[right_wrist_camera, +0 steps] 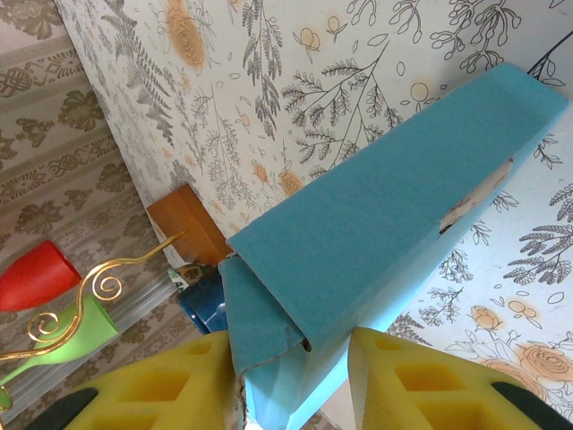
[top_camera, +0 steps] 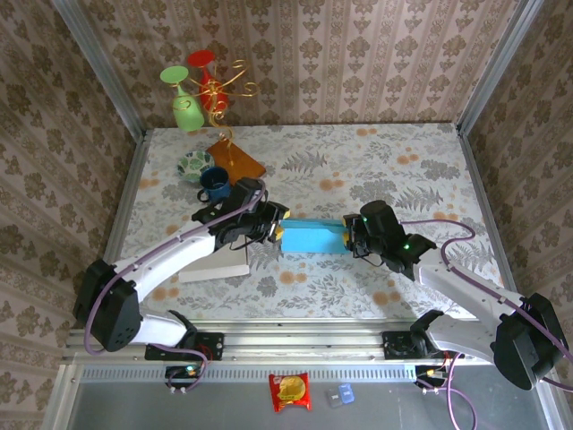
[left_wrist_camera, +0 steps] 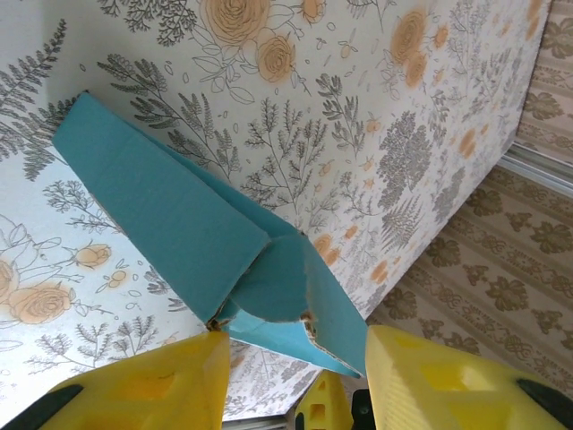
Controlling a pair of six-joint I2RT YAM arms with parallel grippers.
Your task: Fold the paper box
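Where the two arms meet above the middle of the table (top_camera: 394, 170), a long blue box (top_camera: 313, 237) hangs level between them, seen from the top camera. The left gripper (top_camera: 276, 231) is at its left end and the right gripper (top_camera: 352, 235) at its right end. The box already has the shape of a closed sleeve, so the main folds look done. A mug (top_camera: 213, 182), a bowl (top_camera: 193, 164) and a rack (top_camera: 219, 90) of cups stand close together at the far left.

From the left wrist, the box (left_wrist_camera: 170, 197) runs away over the flowered table. Its near end sits between the yellow fingers (left_wrist_camera: 152, 390) of the left gripper (left_wrist_camera: 291, 372). That end is not finished: a flap (left_wrist_camera: 286, 287) with a ragged edge leans inward and leaves a gap. The jaws stand apart around the end, close to both sides, but I cannot tell whether they press on it.

From the right wrist, the other end of the box (right_wrist_camera: 385, 224) fills the gap between the fingers (right_wrist_camera: 430, 376) of the right gripper (right_wrist_camera: 291, 381). Both fingers lie against the card, so this gripper looks clamped on the box. A flap (right_wrist_camera: 260, 313) at this end is turned in but sits loose, its edge showing. A small slot (right_wrist_camera: 474, 204) in the side wall stands open.

My judgement: the body is formed and held off the table, while both end flaps are yet to be tucked shut.
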